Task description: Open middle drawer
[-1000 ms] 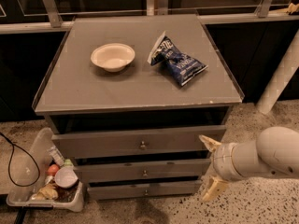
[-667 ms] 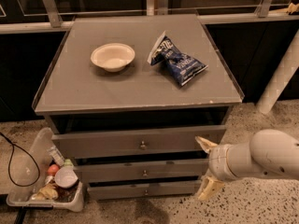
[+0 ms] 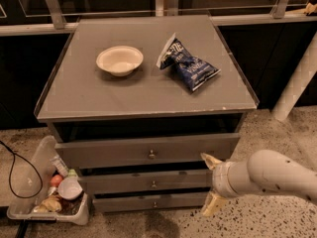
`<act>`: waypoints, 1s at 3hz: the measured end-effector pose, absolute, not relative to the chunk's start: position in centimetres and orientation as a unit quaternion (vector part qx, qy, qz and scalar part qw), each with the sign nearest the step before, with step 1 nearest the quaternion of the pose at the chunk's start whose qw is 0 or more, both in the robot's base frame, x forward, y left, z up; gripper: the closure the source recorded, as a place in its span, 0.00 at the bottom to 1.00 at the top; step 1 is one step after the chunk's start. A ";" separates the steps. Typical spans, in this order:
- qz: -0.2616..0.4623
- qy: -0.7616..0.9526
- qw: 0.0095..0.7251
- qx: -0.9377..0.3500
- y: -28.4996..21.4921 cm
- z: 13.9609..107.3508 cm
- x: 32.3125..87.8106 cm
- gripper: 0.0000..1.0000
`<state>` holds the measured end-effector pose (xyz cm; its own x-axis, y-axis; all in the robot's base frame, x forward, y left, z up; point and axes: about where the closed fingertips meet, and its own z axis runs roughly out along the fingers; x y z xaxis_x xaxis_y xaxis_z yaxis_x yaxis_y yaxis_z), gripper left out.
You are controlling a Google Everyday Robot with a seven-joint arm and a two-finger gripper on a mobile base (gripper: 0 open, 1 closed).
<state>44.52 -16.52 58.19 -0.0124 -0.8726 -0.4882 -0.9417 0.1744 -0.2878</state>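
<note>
Grey cabinet (image 3: 143, 95), three drawer fronts; middle drawer (image 3: 124, 182) second down, under the wider top drawer (image 3: 99, 154); gripper (image 3: 204, 184) at its right end, fingers spread apart, holding nothing; on the cabinet top, blue chip bag (image 3: 190, 66) right of white bowl (image 3: 120, 60)

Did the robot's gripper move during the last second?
Yes. The gripper moved left, now beside the right end of the grey flat-fronted middle drawer with a small round knob.
</note>
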 end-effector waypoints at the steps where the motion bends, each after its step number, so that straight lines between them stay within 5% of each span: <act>1: 0.050 0.700 0.292 -0.650 -16.3 55.2 44.5 0.00; 3: 0.088 0.681 0.327 -0.650 -16.5 48.3 45.0 0.00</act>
<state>44.98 -16.49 48.28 0.0574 -0.8268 -0.5596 -0.9423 0.1403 -0.3039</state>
